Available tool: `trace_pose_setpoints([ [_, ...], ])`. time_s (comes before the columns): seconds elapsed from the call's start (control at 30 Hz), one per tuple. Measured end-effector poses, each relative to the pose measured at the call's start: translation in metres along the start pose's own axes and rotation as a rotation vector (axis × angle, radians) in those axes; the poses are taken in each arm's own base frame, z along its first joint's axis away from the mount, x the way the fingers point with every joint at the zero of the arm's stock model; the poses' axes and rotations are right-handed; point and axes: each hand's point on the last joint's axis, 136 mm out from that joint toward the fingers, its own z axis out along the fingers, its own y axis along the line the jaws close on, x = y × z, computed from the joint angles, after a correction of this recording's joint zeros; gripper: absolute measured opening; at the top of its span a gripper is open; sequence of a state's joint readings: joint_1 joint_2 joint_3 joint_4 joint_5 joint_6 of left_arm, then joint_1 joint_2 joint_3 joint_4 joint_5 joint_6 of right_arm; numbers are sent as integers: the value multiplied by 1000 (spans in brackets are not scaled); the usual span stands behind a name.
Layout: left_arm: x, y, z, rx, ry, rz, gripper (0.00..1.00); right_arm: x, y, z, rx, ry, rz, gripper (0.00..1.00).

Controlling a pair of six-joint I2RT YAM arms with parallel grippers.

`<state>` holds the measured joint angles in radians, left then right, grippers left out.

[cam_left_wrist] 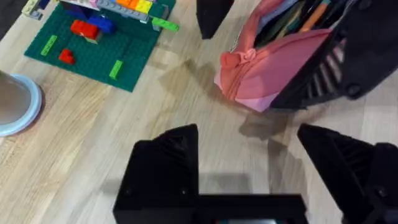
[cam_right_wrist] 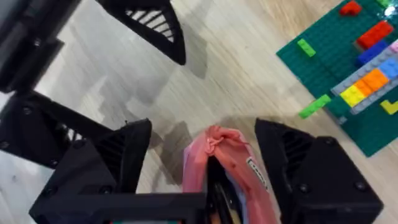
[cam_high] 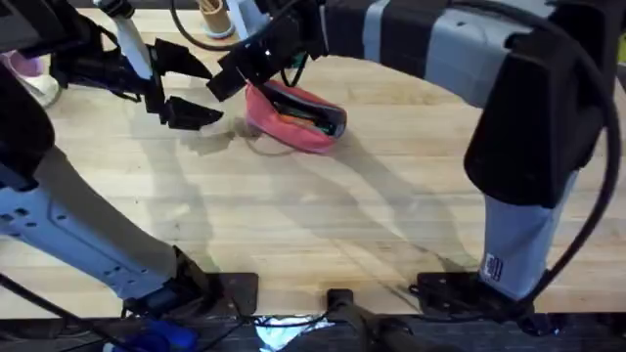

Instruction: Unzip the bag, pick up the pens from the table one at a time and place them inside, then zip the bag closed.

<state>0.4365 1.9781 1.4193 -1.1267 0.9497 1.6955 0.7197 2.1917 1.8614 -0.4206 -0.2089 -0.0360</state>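
The pink bag point(cam_high: 293, 119) lies on the table point(cam_high: 323, 225) at the back middle, its zipper open and the dark lining showing. An orange pen point(cam_high: 291, 115) lies inside it, seen as an orange stick point(cam_left_wrist: 314, 15) in the left wrist view among darker ones I cannot tell apart. My right gripper point(cam_high: 245, 78) is open, with a finger point(cam_right_wrist: 124, 155) on either side of the bag's gathered left end point(cam_right_wrist: 217, 146). Just left of the bag point(cam_left_wrist: 273, 68), my left gripper point(cam_high: 205, 90) hangs open and empty above the wood.
A green brick baseplate point(cam_left_wrist: 93, 50) with coloured bricks lies behind the bag. A pale round dish point(cam_left_wrist: 15, 102) sits left of it, and a cup point(cam_high: 210, 20) stands at the back edge. The right arm point(cam_high: 528, 147) arches over the table's right side.
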Motion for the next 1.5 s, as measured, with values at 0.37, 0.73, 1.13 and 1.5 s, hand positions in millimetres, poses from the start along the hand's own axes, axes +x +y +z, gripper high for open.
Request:
trace_pose_setpoints([
  [0.37,0,0,0,0,0,-1,993,19,-17,19,76,50,14,994],
  [0.73,0,0,0,0,0,-1,993,19,-22,19,102,49,16,525],
  [1.13,0,0,0,0,0,0,994,6,-21,19,103,-5,44,165],
  [1.5,0,0,0,0,0,0,994,9,-21,19,103,9,60,251],
])
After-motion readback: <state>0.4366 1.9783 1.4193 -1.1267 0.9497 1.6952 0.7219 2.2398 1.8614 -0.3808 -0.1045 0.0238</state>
